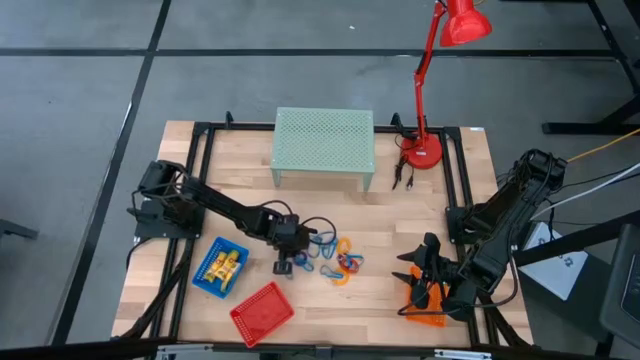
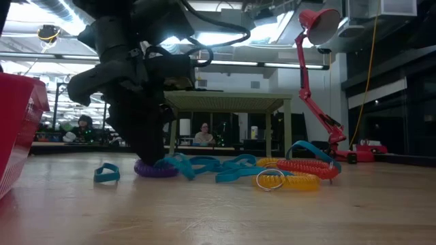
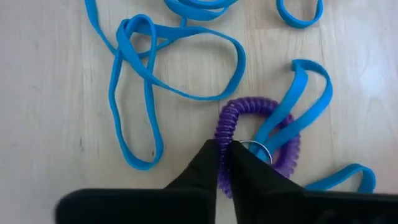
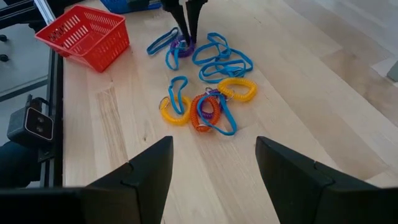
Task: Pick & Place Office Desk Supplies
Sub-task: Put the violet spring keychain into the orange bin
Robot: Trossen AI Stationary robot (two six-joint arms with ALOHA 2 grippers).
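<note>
The small supplies lie in a loose cluster mid-table: blue strap loops [image 1: 318, 240], yellow [image 4: 239, 89] and orange-red [image 4: 202, 112] coil rings, and a purple coil ring [image 3: 249, 109]. My left gripper [image 3: 224, 144] stands over the cluster's left end, shut on the purple ring. Yellow blocky pieces [image 1: 226, 264] lie in the blue basket [image 1: 203, 272]. My right gripper [image 4: 214, 163] is open and touches nothing. It hovers near the table's right side above the orange basket [image 1: 430, 312] and faces the cluster. My left gripper pinches the purple coil ring between its two fingers, on the part of the coil [image 3: 224, 171] beside its metal ring [image 3: 256, 149]. The fingers [image 4: 185, 25] come from above, pointing down. The ring [image 2: 155, 169] lies flat on the table among the blue loops.
A red basket [image 1: 262, 313] sits at the near edge, beside the blue one. A pale green mesh riser [image 1: 323, 148] stands at the far middle. A red desk lamp [image 1: 430, 90] rises from the far right. Bare wood [image 1: 385, 225] lies between the cluster and the right arm.
</note>
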